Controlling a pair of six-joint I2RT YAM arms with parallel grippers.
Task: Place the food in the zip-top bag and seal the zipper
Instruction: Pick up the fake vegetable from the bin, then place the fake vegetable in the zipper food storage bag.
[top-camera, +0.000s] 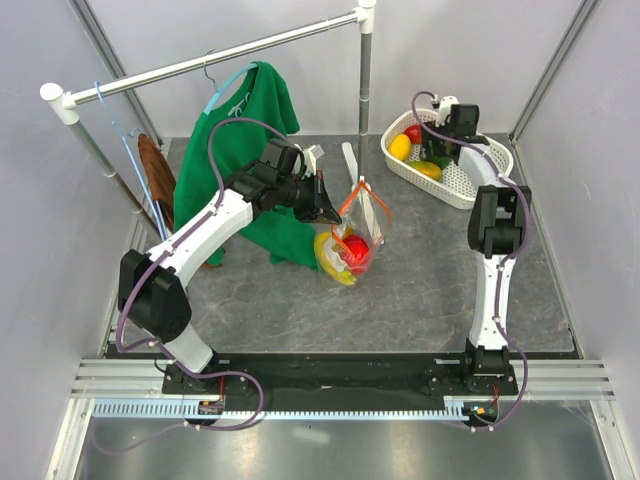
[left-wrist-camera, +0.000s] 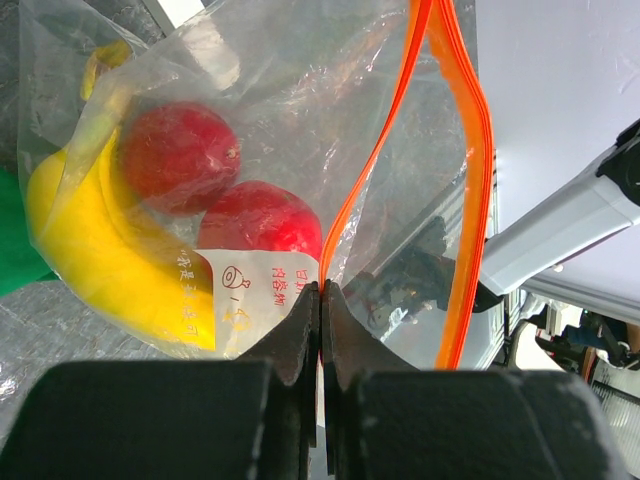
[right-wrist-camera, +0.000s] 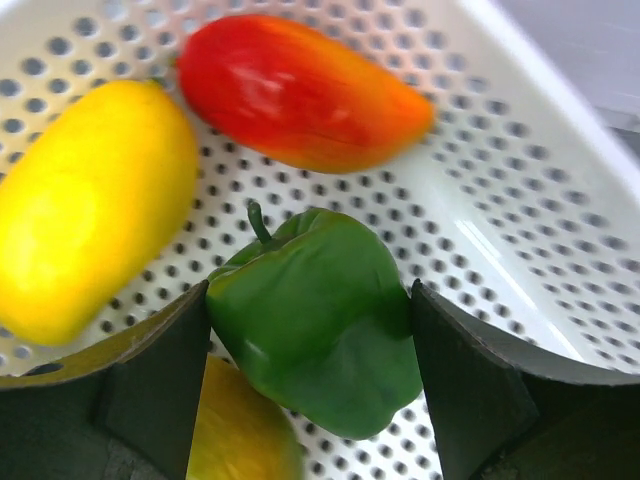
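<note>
The zip-top bag hangs upright over the middle of the table, its mouth open. My left gripper is shut on the bag's edge beside the orange zipper. Inside the clear bag lie a yellow banana bunch and two red fruits. My right gripper reaches down into the white basket, its fingers pressed against both sides of the green pepper. A red-yellow mango and a yellow lemon lie beside it, and another yellow piece lies under the pepper.
The white basket stands at the back right. A green garment hangs from a white rack pole at the back left, just behind my left arm. The rack's upright post rises between bag and basket.
</note>
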